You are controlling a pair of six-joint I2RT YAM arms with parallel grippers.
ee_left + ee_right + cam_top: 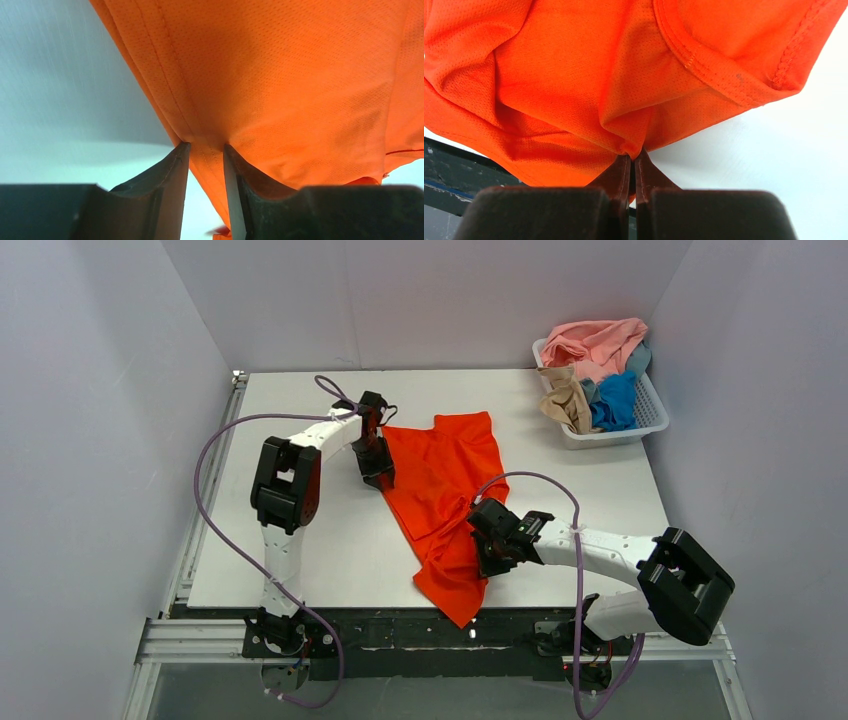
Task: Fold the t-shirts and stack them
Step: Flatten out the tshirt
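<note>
The bright orange-red t-shirt (445, 490) lies crumpled across the middle of the table, its lower part hanging over the near edge. My left gripper (376, 478) is at the shirt's left edge. In the left wrist view its jaws (206, 145) stand a little apart, with the shirt's hem (210, 165) running through the gap and table showing beside it. My right gripper (487, 558) is at the shirt's lower right and is shut on a pinch of orange cloth (631, 154). Salmon pink (595, 343), tan-beige (568, 397) and blue (615, 400) t-shirts are piled in the basket.
A white slatted basket (655, 415) stands at the table's far right corner. The white table (300, 540) ends at a black frame rail (400, 625) in front. Grey walls close in the left, back and right sides.
</note>
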